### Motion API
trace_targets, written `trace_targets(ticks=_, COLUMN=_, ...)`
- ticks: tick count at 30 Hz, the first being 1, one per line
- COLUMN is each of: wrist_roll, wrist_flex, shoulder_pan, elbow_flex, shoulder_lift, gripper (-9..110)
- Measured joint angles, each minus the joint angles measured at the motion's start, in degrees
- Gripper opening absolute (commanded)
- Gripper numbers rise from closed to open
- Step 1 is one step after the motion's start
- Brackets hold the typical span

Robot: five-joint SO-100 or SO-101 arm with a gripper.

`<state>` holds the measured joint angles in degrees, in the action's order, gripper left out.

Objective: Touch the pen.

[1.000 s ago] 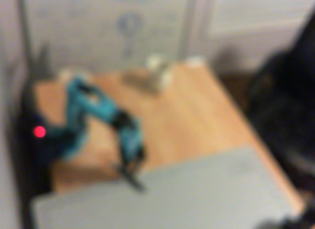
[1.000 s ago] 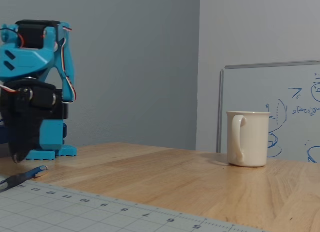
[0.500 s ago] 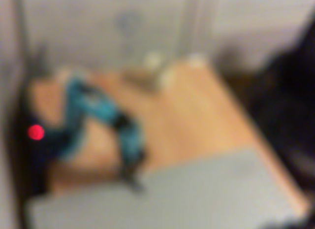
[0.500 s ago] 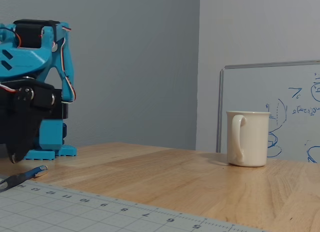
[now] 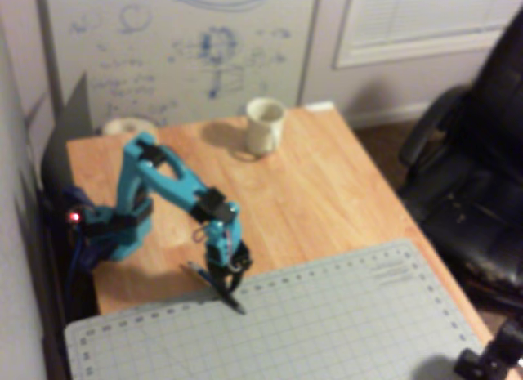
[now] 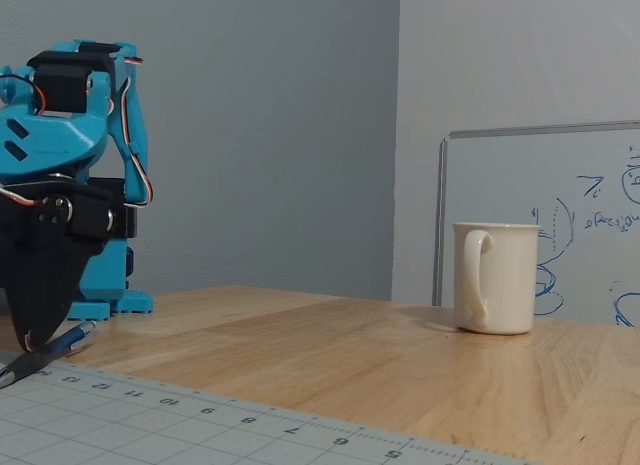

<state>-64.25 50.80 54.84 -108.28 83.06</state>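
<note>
The pen (image 5: 234, 301) is thin and dark and lies at an angle across the far edge of the grey cutting mat (image 5: 343, 315). In the fixed view the pen (image 6: 52, 352) rests on the mat edge with its bluish-grey end up and to the right. My blue arm reaches down from its base at the left. The black gripper (image 5: 222, 283) points straight down with its jaws together. Its tip (image 6: 32, 341) sits on or right at the pen's middle. The gripper holds nothing.
A cream mug (image 5: 264, 125) (image 6: 495, 277) stands at the far side of the wooden table (image 5: 327, 184). A whiteboard (image 5: 180, 45) leans behind it. A tape roll (image 5: 129, 127) lies at the back left. A black chair (image 5: 482, 167) stands to the right.
</note>
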Motion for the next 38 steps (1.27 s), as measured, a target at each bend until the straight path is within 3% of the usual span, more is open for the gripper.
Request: trace_targets(ticks=38, wrist_roll=0.0, wrist_flex=-2.0, shoulder_pan=0.0, elbow_flex=0.0, shoulder_lift=-0.2, gripper=1)
